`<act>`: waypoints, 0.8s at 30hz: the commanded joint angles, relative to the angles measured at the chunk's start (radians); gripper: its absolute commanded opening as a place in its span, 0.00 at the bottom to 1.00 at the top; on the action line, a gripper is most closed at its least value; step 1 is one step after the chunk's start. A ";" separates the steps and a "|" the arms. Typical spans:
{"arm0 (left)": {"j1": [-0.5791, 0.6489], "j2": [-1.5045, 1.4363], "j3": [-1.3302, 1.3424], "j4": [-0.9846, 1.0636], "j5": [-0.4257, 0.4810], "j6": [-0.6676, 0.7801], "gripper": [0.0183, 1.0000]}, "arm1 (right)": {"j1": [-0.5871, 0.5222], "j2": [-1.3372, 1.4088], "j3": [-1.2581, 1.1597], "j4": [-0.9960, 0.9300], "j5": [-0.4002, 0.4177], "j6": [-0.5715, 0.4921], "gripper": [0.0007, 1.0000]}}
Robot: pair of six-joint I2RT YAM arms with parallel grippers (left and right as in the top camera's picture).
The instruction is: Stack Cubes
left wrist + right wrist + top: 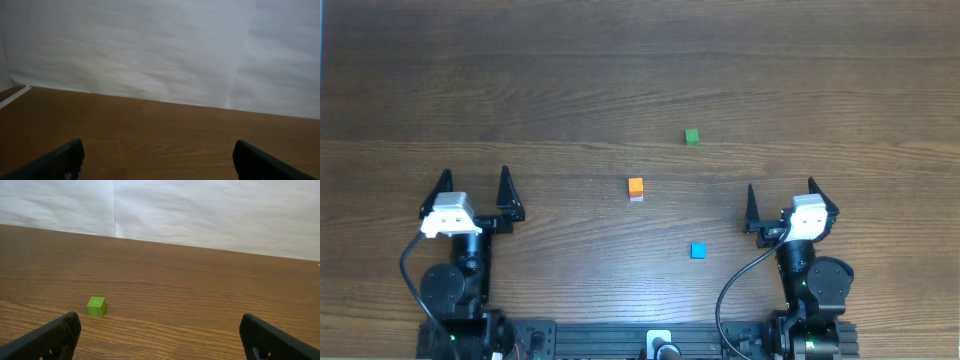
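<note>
Three small cubes lie on the wooden table. A green cube sits farthest from the arms, right of centre, and appears again ahead of the right gripper as a green cube. An orange cube rests on top of a pale cube near the middle. A blue cube lies nearer the arms, left of the right gripper. My left gripper stands open at the left, holding nothing. My right gripper stands open at the right, likewise holding nothing.
The wooden table spreads wide beyond the cubes. A white wall closes off the far edge. A strip of pale tape marks the table corner in the left wrist view. Black cables loop beside both arm bases.
</note>
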 commanded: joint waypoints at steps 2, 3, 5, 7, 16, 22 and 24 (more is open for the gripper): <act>0.017 -0.037 -0.023 0.008 0.018 0.029 0.96 | -0.004 -0.006 -0.008 0.002 -0.001 -0.005 0.99; 0.018 -0.039 -0.023 0.001 0.018 0.029 0.96 | -0.004 -0.006 -0.008 0.002 -0.001 -0.005 0.99; 0.021 -0.041 -0.023 -0.024 0.018 0.029 0.96 | -0.004 -0.006 -0.008 0.002 -0.001 -0.005 0.99; 0.023 -0.048 -0.023 -0.062 0.018 0.029 0.96 | -0.004 -0.006 -0.008 0.002 -0.001 -0.005 0.99; 0.038 -0.112 -0.023 -0.239 0.058 0.029 1.00 | -0.004 -0.006 -0.008 0.002 -0.001 -0.005 0.99; 0.050 -0.112 -0.023 -0.239 0.058 0.029 1.00 | -0.004 -0.006 -0.008 0.002 -0.001 -0.005 0.99; 0.051 -0.112 -0.023 -0.239 0.058 0.029 1.00 | -0.004 -0.006 -0.008 0.002 -0.001 -0.005 0.99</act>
